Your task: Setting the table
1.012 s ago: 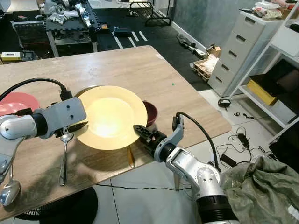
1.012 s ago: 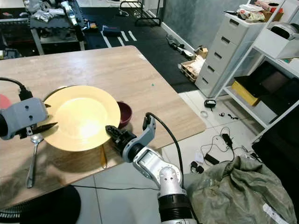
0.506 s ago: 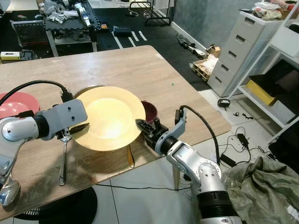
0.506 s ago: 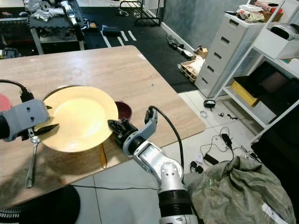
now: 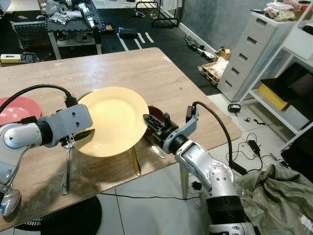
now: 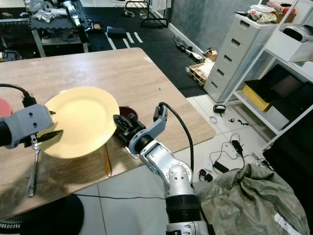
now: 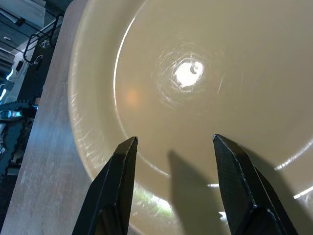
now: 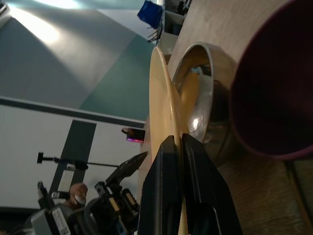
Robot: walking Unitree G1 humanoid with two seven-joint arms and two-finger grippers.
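Plate [image 5: 113, 120]: stiff, glossy, likely breakable; best held by its rim.
Right gripper [image 5: 148, 123]: pinched on plate's rim, beside bowl [image 5: 157, 116].
Left gripper [image 5: 84, 135]: fingers spread, over plate's opposite edge, holding nothing.

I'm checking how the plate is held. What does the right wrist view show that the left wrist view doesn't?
The right wrist view shows the right gripper pinching the yellow plate edge-on, with a silver bowl and a dark red bowl beside it. The left wrist view shows the left gripper, open, over the plate's glossy face. Both show the plate and the wooden table.
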